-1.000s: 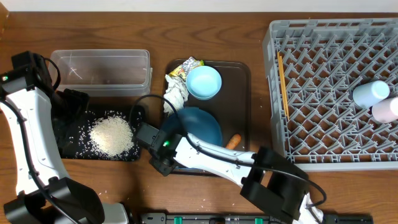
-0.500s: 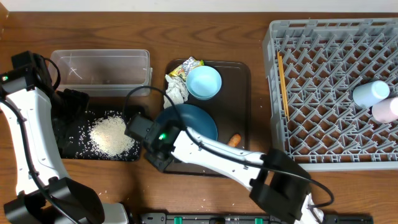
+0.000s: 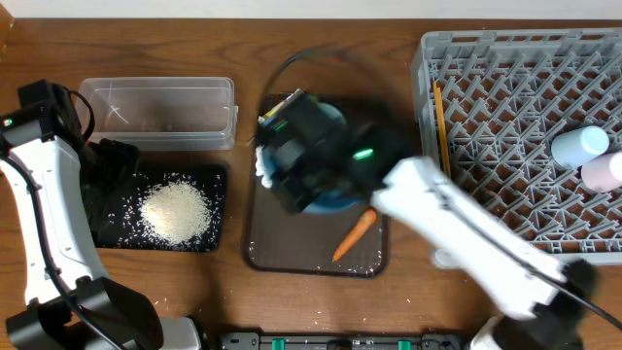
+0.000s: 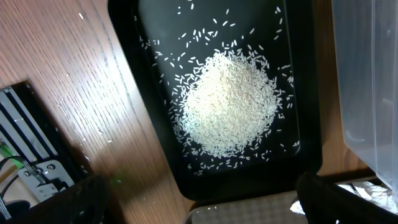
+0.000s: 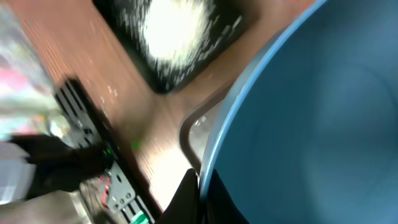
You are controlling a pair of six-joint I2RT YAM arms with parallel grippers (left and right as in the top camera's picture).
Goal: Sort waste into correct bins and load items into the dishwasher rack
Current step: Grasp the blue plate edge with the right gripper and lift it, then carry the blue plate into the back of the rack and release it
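Plate, look: the dark blue round plate [image 5: 311, 118] is glossy w/ a paler blue rim. It fills most of the right-wrist view.
Plate, location: it sits over the brown serving tray [image 3: 292, 243], under the right arm. In the overhead view you see only a blue sliver of it below the wrist.
Right claw: the right gripper [image 5: 200, 186] is clamped on the plate rim, one finger on each face of the edge.
Left claw: the left gripper [image 4: 205, 199] has its fingers spread wide w/ nothing between them. It hangs above the black tray [image 4: 155, 68].
Rice: the white rice grains [image 4: 230, 112] are heaped mid-tray, w/ loose grains scattered round the heap and a few on the table wood.
Tub: the clear plastic tub [image 3: 160, 112] stands just beside the black tray, on its far side.
Carrot: the small orange carrot [image 3: 355, 233] lies diagonally on the brown tray, near the front right.
Rack: the grey dishwasher rack [image 3: 505, 233] is right of the brown tray. The chopsticks [image 3: 442, 131] lie along its left side. The light blue cup [image 3: 580, 146] and white cup [image 3: 604, 172] are just beside each other at the right edge.
Hidden: the right arm is motion-blurred in the overhead view and covers the tray's rear half. Only a white scrap of tissue [image 3: 260, 165] and a corner of the snack wrapper show at its left edge. You cannot make out the light blue bowl.
Cut off: the rack's right side runs out of frame. The right-wrist view is blurred throughout.
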